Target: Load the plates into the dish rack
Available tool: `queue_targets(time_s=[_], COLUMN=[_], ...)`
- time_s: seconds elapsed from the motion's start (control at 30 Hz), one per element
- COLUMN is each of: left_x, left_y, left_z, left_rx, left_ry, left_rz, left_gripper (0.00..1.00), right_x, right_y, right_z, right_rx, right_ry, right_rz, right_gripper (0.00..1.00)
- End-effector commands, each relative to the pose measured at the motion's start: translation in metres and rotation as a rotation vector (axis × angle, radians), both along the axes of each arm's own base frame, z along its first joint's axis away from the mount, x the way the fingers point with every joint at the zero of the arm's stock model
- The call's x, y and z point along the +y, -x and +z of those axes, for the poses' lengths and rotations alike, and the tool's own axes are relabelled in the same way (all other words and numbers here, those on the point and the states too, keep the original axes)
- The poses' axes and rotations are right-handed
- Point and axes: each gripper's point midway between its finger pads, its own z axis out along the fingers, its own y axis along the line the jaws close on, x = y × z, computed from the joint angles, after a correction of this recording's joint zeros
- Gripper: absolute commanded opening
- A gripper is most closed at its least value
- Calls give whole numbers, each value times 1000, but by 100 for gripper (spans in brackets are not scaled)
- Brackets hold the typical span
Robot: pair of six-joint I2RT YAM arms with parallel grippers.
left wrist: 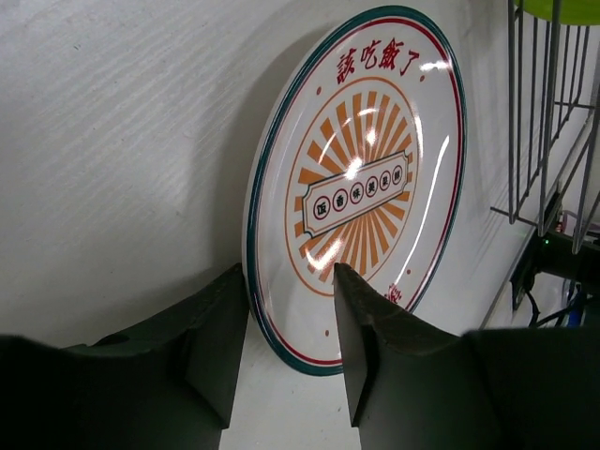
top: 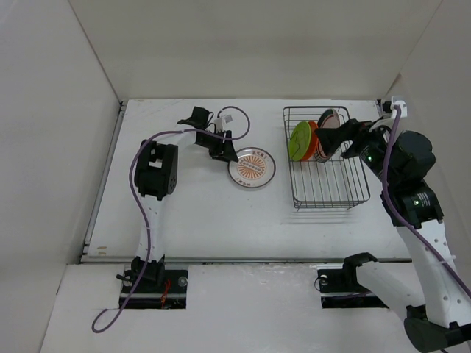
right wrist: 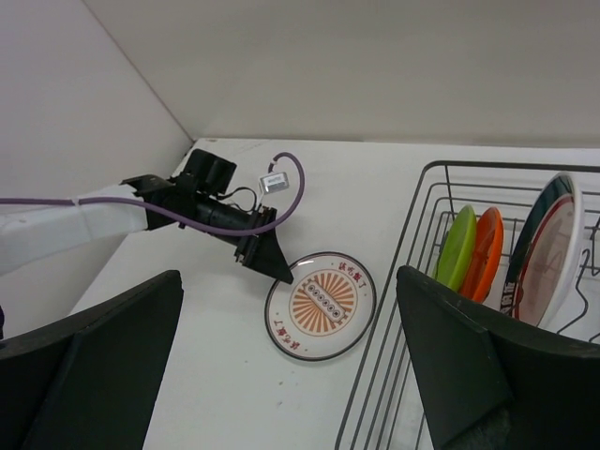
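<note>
The white plate with the orange sunburst centre (top: pixel 252 168) lies flat on the table left of the black wire dish rack (top: pixel 346 193). My left gripper (top: pixel 225 154) is closing at its left rim. In the left wrist view, the left gripper (left wrist: pixel 289 323) straddles the rim of this plate (left wrist: pixel 366 178), one finger outside, one over the plate. The lime green plate (top: pixel 299 140), the orange plate (top: pixel 312 138) and the ringed white plate (top: pixel 329 118) stand upright in the rack. My right gripper (top: pixel 333 138) hovers over them, wide open and empty (right wrist: pixel 286 361).
The left arm's purple cable (top: pixel 237 121) loops in the air above the left gripper. White walls close the table at the back and on both sides. The near half of the rack (right wrist: pixel 394 375) holds no plates.
</note>
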Motion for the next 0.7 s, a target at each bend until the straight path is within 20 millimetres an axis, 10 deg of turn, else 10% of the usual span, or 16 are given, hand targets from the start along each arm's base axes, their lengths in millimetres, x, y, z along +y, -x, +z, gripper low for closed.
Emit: queue_targets(time_s=[0.0,0.2,0.33,0.67], left_x=[0,-1,1,53], left_y=[11,7,7,23], left_z=[-17,-13,-2,171], left_rx=[51,48,44,-270], left_ry=[-37,-37,-16,336], left_rz=[-27,-27,-33,-160], left_gripper=[38,0,0,0], right_x=[9,19,22,43], right_y=[5,-1,-1,-18], right_z=[19,4,0,-41], right_rx=[-74,-42,-32,1], right_ry=[-29,-30,-28,36], right_rz=[45,74,83,162], right_gripper=[100,100,100,100])
